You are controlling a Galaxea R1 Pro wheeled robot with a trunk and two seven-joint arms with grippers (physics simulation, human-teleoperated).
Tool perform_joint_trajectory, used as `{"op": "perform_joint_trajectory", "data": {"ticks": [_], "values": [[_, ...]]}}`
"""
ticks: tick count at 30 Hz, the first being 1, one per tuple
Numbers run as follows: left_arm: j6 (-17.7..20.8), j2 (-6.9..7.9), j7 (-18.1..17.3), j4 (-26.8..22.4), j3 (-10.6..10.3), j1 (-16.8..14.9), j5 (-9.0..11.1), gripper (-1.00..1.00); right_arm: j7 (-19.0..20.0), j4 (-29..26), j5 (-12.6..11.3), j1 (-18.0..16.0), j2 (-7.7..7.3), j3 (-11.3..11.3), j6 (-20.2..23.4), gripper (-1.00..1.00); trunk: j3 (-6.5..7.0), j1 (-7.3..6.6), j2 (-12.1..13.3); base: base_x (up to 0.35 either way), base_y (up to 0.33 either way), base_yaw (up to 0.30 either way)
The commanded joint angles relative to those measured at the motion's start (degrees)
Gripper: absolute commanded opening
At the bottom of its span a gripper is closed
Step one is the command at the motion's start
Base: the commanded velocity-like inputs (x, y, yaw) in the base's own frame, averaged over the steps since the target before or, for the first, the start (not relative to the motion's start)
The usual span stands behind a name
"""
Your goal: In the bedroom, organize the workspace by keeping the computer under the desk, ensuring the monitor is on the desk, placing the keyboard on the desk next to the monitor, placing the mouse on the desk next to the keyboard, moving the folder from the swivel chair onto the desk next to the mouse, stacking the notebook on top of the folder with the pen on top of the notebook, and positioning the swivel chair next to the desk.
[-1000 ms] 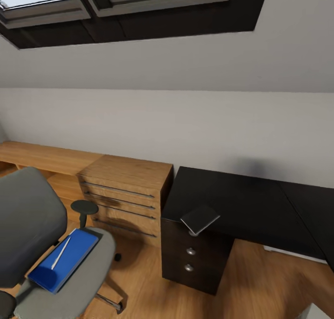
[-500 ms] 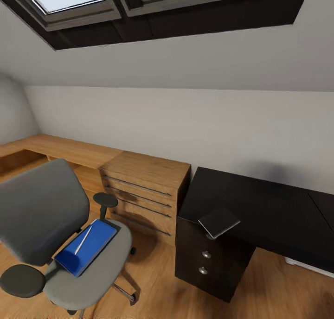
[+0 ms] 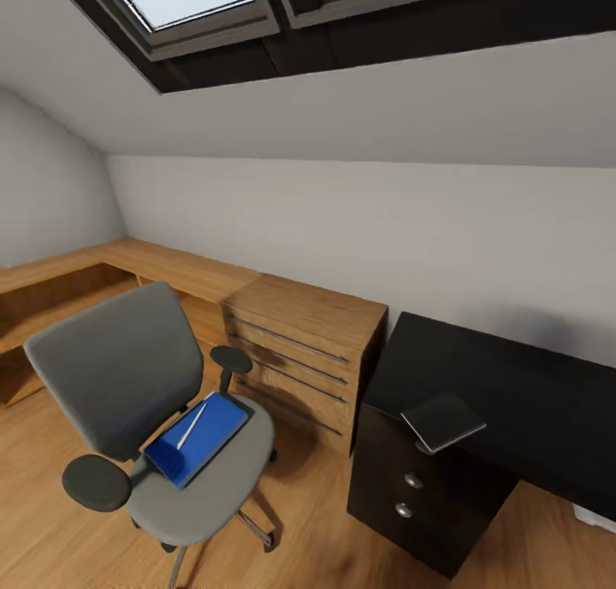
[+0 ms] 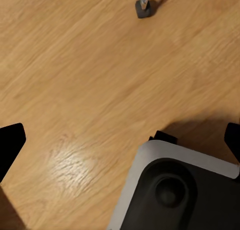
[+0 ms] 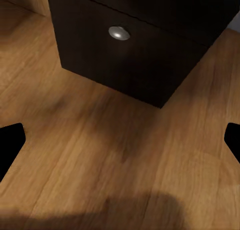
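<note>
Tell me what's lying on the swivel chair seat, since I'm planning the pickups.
The blue folder lies on the swivel chair seat, the pen on top. Anything beneath the folder is hidden.

Chair (image 3: pixel 154 418) at left, on floor (image 3: pixel 316 529); folder (image 3: pixel 198 437) on its seat, pen (image 3: pixel 191 425) on folder. Wooden drawers (image 3: pixel 299 358) behind chair, against wall (image 3: pixel 342 221). Desk (image 3: pixel 513 392) right of drawers; notebook (image 3: pixel 443 421) on desk's front edge, above drawer unit (image 3: pixel 419 495).

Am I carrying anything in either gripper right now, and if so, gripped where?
Nothing is held. Both wrist views show the fingertips spread wide over bare wood floor, with nothing between them. The folder lies on the swivel chair.
</note>
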Motion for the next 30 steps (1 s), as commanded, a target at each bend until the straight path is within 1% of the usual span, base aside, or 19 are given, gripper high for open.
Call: {"op": "perform_joint_trajectory", "data": {"ticks": [1,6,20,24,28,30], "values": [[-0.7,0.10,0.4,-0.1,-0.5,0.0,0.6,1.00,-0.2,0.0,-0.6,0.0,-0.09,0.5,-0.2,1.00,-0.07,0.00,0.0,0.043,0.088,0.272],[-1.2,0.07,0.4,0.0,-0.5,0.0,0.7,1.00,-0.2,0.0,-0.6,0.0,-0.18,0.5,-0.2,1.00,-0.19,0.00,0.0,0.081,0.184,0.272],[-1.4,0.08,0.4,0.0,-0.5,0.0,0.7,1.00,-0.2,0.0,-0.5,0.0,-0.29,0.5,-0.3,1.00,-0.56,0.00,0.0,0.017,0.284,0.272],[-1.4,-0.03,0.4,0.0,-0.5,0.0,0.7,1.00,-0.1,0.0,-0.5,0.0,-0.61,0.5,-0.3,1.00,-0.68,0.00,0.0,0.001,0.107,0.272],[-1.4,-0.13,0.4,0.0,-0.5,0.0,0.7,1.00,-0.1,0.0,-0.6,0.0,-1.25,0.5,-0.3,1.00,-0.79,0.00,0.0,0.000,0.032,0.272],[-1.4,-0.18,0.4,0.0,-0.5,0.0,0.7,1.00,-0.1,0.0,-0.5,0.0,-1.31,0.5,-0.3,1.00,-0.85,0.00,0.0,0.000,0.005,0.272]]}}
